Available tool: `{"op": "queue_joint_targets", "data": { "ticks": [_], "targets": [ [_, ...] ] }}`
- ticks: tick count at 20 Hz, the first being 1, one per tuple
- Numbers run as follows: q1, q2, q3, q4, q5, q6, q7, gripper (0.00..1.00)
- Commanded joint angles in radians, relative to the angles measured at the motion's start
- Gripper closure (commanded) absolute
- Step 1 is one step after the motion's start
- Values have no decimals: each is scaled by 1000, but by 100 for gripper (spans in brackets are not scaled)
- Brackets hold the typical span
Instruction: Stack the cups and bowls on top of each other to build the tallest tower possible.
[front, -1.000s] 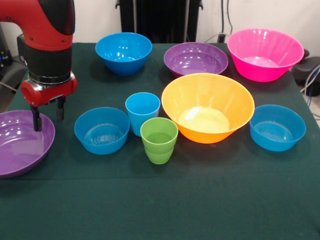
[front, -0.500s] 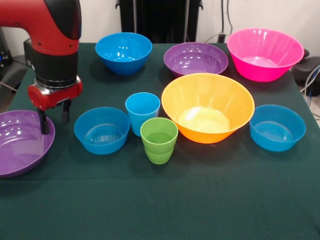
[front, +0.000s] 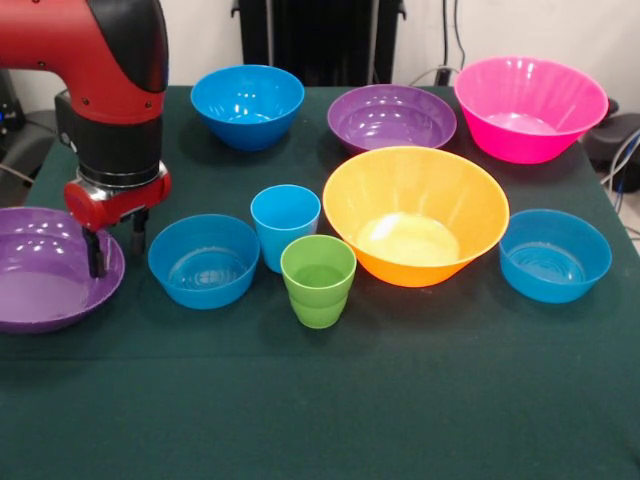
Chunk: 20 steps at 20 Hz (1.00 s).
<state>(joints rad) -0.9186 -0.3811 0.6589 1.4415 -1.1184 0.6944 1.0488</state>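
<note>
I see my gripper (front: 117, 250) open around the right rim of the wide glossy purple plastic bowl (front: 45, 285), one finger inside, one outside. Just right of that bowl: a small blue bowl (front: 204, 260), light blue cup (front: 285, 225), green ridged cup (front: 318, 280).

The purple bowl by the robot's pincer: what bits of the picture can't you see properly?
- Purple bowl, front view: left side cut off by the picture edge.
- Pincer: whether it touches the bowl's rim is unclear.
- Light blue cup: lower part hidden behind the green cup.
</note>
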Motion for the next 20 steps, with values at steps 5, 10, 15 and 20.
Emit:
{"op": "queue_joint_targets", "data": {
  "ticks": [5,10,15,20],
  "targets": [
    [80,16,-82,-42,-56,36,-163,100],
    [90,8,-85,-39,-44,48,-174,100],
    [87,4,-84,-33,-32,49,-184,100],
    [88,-15,-90,-22,-31,32,-146,100]
  ]
}}
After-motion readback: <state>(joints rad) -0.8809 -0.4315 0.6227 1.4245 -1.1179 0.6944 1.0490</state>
